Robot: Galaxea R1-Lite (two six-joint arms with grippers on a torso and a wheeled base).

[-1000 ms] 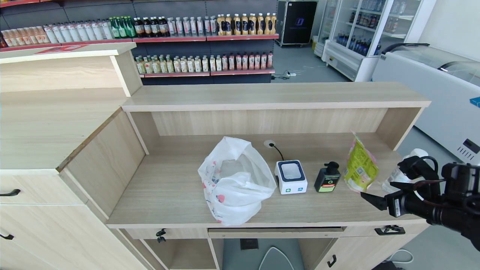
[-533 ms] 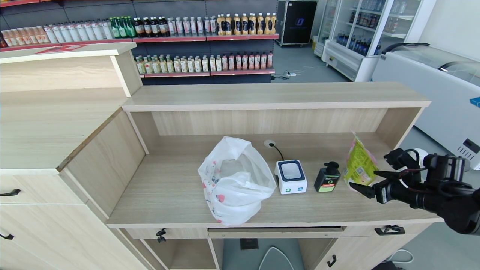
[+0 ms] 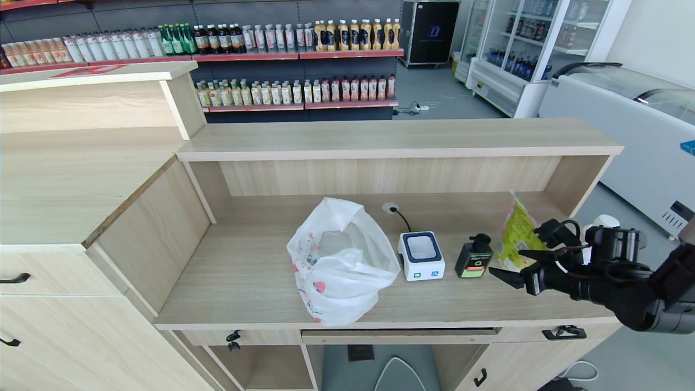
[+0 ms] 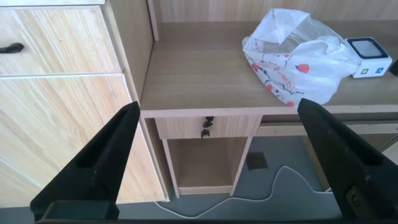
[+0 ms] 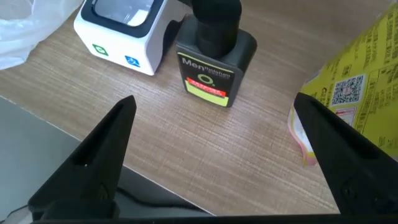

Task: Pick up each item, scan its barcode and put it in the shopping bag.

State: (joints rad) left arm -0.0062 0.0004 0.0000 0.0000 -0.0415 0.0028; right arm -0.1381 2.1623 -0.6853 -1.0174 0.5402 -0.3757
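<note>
Right gripper (image 3: pixel 505 262), jaws wide open, moves left twd the black pump bottle (image 3: pixel 473 263), prob. first item to pick & scan.

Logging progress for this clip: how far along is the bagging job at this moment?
Done: nothing; no item shows inside the shopping bag. In hand: nothing; the right pincer is open beside the black pump bottle and yellow pouch. Left: bottle, pouch and a white bottle at the counter's right end need the scanner, then the bag. The left pincer hangs open off the counter.
</note>
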